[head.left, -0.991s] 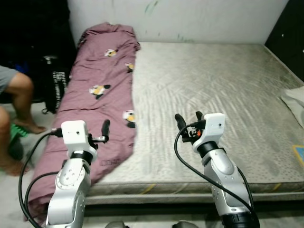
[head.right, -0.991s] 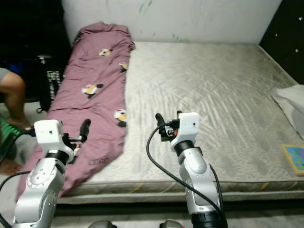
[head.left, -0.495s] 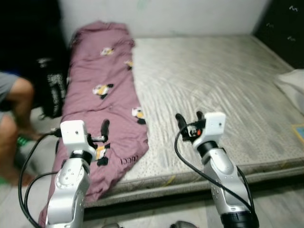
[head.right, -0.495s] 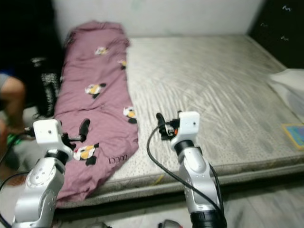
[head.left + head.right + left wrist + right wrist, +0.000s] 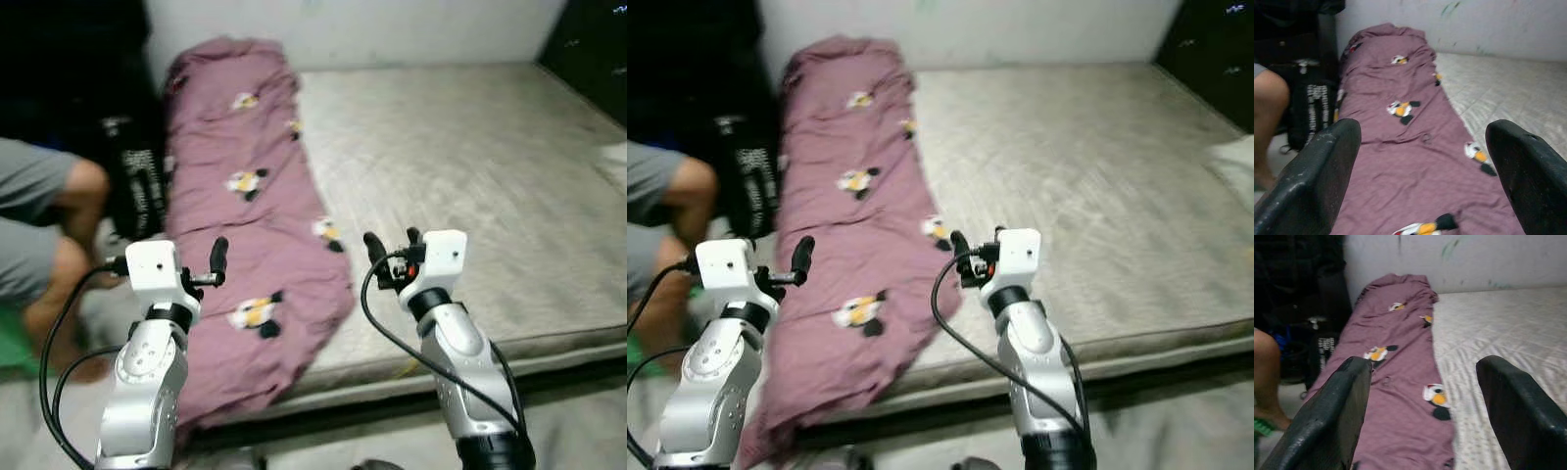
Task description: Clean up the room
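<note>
A mauve blanket with cartoon prints lies lengthwise along the left side of a bare grey mattress, and its near end hangs over the mattress edge toward the floor. My left gripper is held up in front of me over the blanket's near end, fingers open and empty. My right gripper hovers over the mattress just right of the blanket, also open and empty. The blanket also appears between the right gripper's fingers in the right wrist view.
A person's bare legs are at the left beside the bed. A black bag with white print stands between the person and the bed. A white wall runs behind the mattress, and dark furniture stands at the far right.
The camera has swung left: bed and blanket shifted right in the picture, and more of the person shows. Both grippers stay raised and open.
</note>
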Motion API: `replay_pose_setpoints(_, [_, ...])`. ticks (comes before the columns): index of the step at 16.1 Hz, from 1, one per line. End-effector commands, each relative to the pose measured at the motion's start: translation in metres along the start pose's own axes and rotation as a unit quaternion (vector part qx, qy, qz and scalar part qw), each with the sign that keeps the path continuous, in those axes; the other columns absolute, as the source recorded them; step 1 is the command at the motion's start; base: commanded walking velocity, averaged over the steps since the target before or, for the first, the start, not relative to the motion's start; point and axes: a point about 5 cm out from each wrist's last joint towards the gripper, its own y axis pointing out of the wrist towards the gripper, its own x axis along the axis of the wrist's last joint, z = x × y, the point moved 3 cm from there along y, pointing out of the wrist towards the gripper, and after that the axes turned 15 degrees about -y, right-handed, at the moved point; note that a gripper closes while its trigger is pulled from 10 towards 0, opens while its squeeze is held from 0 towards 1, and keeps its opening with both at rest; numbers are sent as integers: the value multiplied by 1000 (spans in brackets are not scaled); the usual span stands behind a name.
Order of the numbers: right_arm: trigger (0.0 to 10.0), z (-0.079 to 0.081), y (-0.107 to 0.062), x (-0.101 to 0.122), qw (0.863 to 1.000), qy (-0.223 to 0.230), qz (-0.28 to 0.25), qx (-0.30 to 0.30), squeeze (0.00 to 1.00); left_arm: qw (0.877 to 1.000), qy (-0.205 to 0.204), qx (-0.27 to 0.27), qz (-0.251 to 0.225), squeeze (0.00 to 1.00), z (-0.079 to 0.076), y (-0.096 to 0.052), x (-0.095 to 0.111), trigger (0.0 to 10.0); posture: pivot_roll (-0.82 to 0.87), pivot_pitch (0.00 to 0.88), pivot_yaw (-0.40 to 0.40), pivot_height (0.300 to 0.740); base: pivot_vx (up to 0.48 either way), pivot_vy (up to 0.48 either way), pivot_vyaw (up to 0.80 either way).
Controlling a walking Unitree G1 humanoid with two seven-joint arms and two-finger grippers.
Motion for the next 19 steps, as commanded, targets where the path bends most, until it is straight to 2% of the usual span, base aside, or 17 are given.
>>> replay_pose_setpoints(1, [10000,-11,-3,-4,1000,-4,8,-16,0,1000,-1,-10,1,0,-6,-1,-2,10000,11,52,-2,740,0,0,0])
replay_pose_setpoints(3, [10000,-12,-4,-5,1000,-5,12,-21,0,1000,10,0,-9,0,-1,-4,4,10000,13,54,-1,740,0,0,0])
replay_pose_setpoints(11, [10000,-18,-9,-8,999,-8,20,-30,0,1000,6,1,9,0,5,-14,0,10000,14,53,6,740,0,0,-800])
replay_pose_setpoints(19, [10000,-27,-10,-8,999,-20,17,-39,0,999,26,18,-1,0,17,-15,8,10000,11,79,24,740,0,0,-800])
